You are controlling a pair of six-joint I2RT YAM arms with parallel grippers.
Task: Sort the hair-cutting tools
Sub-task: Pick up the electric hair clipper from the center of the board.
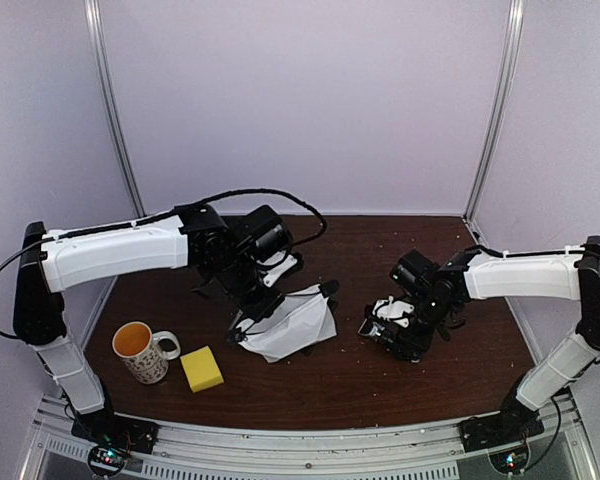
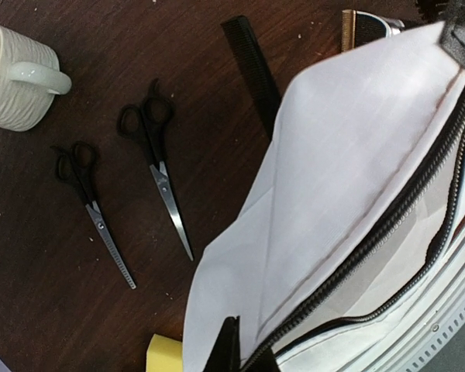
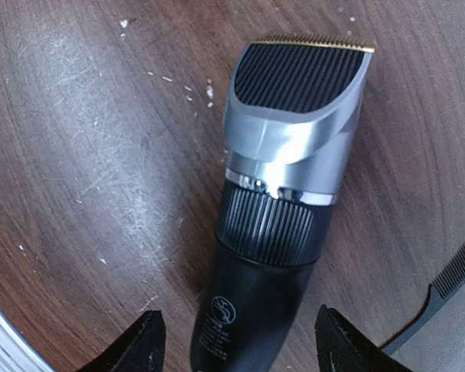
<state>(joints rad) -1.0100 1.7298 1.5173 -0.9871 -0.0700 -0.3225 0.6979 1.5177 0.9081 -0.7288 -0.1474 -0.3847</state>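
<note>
The clipper point(image 3: 283, 194) lies flat on the table point(image 3: 77, 155), mid-frame in the right wrist view, blade toward the top. It looks rigid and fairly heavy, its smooth body likely slippery; the ribbed ring seems the surest hold. The right tool point(image 3: 242, 345) straddles its lower body, spread wide, not touching. The left tool point(image 2: 244, 356) is clenched on the pouch point(image 2: 349, 178).

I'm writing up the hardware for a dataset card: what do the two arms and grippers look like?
Both the left arm and right arm have long white shells between black joints and black shoulder posts. A black cable loops over the left wrist; a thinner one runs along the right forearm. The left gripper and right gripper are black; the right's fingertips taper.
</note>
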